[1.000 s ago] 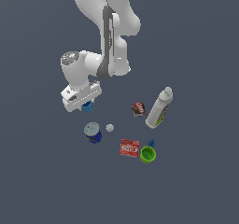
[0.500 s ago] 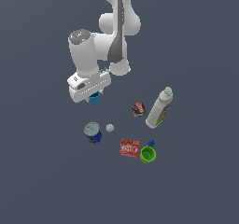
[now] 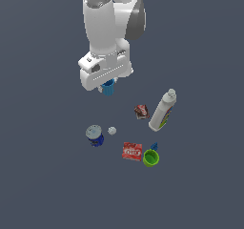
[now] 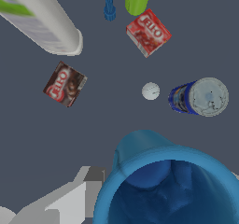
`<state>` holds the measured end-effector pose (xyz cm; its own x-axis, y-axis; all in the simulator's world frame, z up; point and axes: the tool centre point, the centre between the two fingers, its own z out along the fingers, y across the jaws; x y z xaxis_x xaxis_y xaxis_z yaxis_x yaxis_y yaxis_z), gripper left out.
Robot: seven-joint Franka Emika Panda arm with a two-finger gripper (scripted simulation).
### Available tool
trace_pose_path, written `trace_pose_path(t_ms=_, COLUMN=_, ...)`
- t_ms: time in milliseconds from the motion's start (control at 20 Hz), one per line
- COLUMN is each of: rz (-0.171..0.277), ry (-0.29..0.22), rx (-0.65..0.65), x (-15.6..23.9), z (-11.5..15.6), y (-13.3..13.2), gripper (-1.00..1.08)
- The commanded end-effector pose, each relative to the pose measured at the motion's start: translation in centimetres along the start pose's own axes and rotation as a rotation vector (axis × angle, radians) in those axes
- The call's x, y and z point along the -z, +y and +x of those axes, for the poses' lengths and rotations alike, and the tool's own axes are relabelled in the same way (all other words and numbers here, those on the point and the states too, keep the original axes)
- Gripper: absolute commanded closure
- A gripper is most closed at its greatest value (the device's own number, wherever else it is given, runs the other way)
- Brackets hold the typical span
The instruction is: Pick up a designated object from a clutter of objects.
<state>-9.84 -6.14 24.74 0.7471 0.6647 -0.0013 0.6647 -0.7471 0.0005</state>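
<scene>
arm: upright, wrist down, raised above the table (image 3: 43, 185) | hand (image 3: 107, 86): closed on the cup (image 3: 109, 87) | cup: light blue, open mouth fills the wrist view (image 4: 172, 190), held clear of the can (image 3: 95, 135), ball (image 3: 112, 130), bottle (image 3: 162, 110)

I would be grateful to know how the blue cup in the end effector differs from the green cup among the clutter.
The blue cup is light blue and hangs in the end effector, clear of the floor; the green cup is bright green and rests on the floor by the red packet. The blue cup is apart from the clutter; the green cup sits within it. Both are small, open-topped cups.
</scene>
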Motion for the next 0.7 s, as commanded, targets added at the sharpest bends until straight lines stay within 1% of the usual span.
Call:
trace_pose_path(t_ms=0, rz=0.000, ry=0.000, rx=0.000, x=2.2, z=1.1, y=-1.1, gripper=1.08)
trace_pose_path(t_ms=350, rz=0.000, ry=0.000, rx=0.000, x=7.5, z=4.0, y=-3.5, gripper=1.08)
trace_pose_path(t_ms=650, rz=0.000, ry=0.001, rx=-0.001, x=10.4, z=5.6, y=-4.6, gripper=1.08)
